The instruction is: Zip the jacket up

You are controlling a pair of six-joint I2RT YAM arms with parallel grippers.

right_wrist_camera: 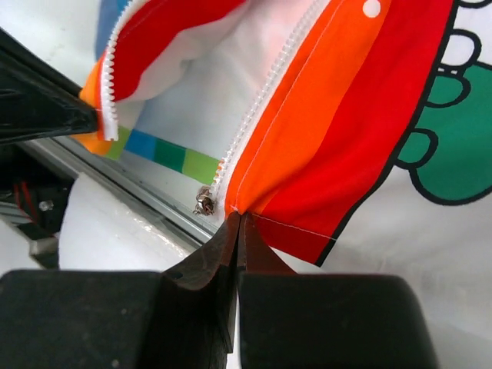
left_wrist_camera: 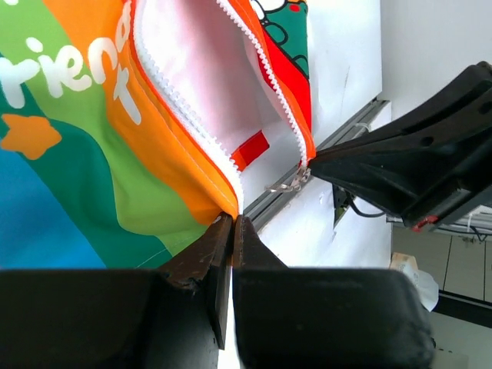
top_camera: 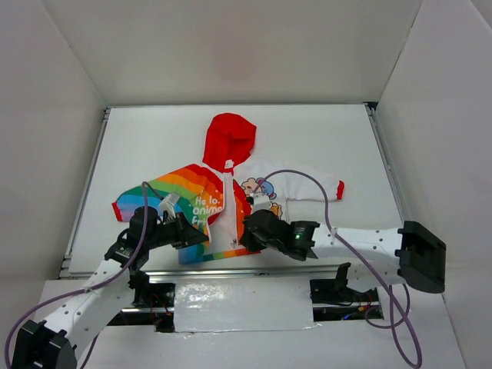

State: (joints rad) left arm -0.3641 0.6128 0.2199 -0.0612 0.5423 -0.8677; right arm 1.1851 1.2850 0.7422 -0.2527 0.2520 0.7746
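Jacket (top_camera: 223, 192) lay unzipped on the tabletop (top_camera: 154, 146); left hand (left_wrist_camera: 233, 223) pinched its rainbow hem corner; right hand (right_wrist_camera: 240, 219) gripped the opposite hem beside the zipper pull (right_wrist_camera: 204, 201).

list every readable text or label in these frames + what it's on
"He lo." - white print on the rainbow half of the jacket, top view; a fold breaks the word.
"anima" - line below it, its end cut off at the front edge.
"fr" - third line, rest hidden.
"rien" - left wrist view, the same lettering close up, both ends cut off.
Inside, the red tag shows no print.
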